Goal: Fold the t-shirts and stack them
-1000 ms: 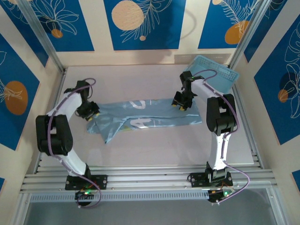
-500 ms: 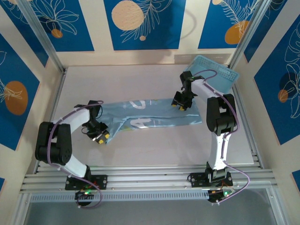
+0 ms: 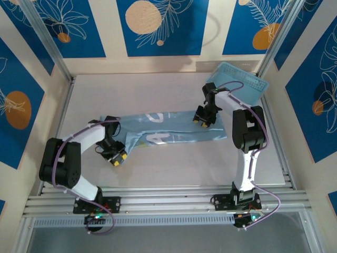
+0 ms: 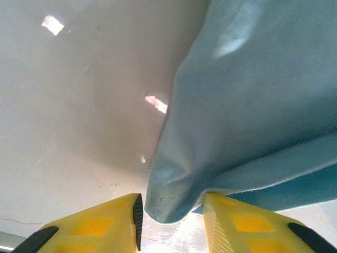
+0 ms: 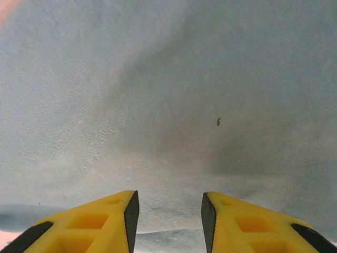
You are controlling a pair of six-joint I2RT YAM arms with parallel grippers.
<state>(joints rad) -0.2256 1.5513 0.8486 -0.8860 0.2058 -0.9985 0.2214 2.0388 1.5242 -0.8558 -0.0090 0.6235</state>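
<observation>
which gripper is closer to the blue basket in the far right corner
right. the right gripper is over the right end of the t-shirt, with the light blue basket just behind it; the left gripper is at the shirt's near left corner, on the opposite side.

T-shirt (image 3: 185, 129) print (image 3: 157, 138) partly lost in folds — unreadable; 1 corner hidden under L gripper (image 3: 119, 159).

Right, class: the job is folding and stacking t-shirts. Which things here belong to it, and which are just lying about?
Job: t-shirt; left claw; right claw.
Lying about: basket.
</observation>
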